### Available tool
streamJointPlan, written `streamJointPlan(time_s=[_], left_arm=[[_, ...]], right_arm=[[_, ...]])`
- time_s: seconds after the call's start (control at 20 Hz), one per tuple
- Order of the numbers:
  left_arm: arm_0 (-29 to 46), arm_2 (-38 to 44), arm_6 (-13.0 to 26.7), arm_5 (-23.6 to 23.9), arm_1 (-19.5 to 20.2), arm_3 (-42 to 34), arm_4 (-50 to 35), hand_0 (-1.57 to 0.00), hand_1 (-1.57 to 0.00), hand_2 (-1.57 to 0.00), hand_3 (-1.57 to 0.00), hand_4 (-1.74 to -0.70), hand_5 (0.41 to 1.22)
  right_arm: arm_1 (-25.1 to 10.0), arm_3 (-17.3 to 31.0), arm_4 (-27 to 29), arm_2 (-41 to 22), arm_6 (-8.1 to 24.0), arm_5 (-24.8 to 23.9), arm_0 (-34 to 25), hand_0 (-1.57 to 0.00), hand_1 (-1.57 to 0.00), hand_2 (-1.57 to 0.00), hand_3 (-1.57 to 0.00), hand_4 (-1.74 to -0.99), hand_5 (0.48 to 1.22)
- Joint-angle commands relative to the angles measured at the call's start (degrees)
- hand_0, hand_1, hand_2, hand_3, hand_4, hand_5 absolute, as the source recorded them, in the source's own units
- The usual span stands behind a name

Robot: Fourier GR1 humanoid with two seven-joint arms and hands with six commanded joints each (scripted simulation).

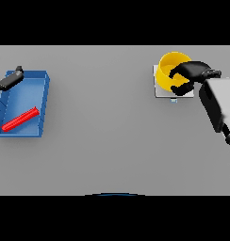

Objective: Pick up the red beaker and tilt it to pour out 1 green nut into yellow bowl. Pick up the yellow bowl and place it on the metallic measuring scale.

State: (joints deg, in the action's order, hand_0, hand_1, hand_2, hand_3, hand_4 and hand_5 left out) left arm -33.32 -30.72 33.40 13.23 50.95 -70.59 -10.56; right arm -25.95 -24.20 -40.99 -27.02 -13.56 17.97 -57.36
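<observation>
Lying in the blue tray (pixel 41 81) at the table's (pixel 98 141) left was the red beaker (pixel 20 119), the left hand (pixel 8 80) hovering beside it, fingers straight. Rightward, the right hand (pixel 192 73) had its fingers curled round the yellow bowl (pixel 165 70), which sat on the metallic scale (pixel 158 92).

Even, flat light falls on the grey table (pixel 102 141), bright without any hot spot or glare. The far edge looks a shade lighter than the near part. Shadows are faint: a soft dark rim inside the blue tray (pixel 41 94) at left, and slight shading under the yellow bowl (pixel 166 70) at far right. Outlines look somewhat soft everywhere. Straight edges show no bending.
</observation>
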Motion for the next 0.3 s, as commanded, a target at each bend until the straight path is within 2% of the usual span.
streamJointPlan(time_s=[0.0, 0.25], left_arm=[[-0.3, -0.4, 0.4, 0.1, -0.6, 0.0, 0.3, 0.0, 0.0, 0.0, 0.0, -0.81, 0.736], [0.6, -0.1, 0.5, 0.6, 0.1, -1.7, -0.2, 0.0, 0.0, 0.0, 0.0, -0.82, 0.734]], right_arm=[[-0.2, 0.0, -0.2, -0.3, -1.2, 0.4, 0.0, -0.16, -0.14, -0.29, -0.47, -1.356, 0.755], [0.2, 2.7, -1.6, -1.2, -1.3, 0.4, -1.2, -0.05, -0.05, -0.12, -0.35, -1.308, 0.733]])
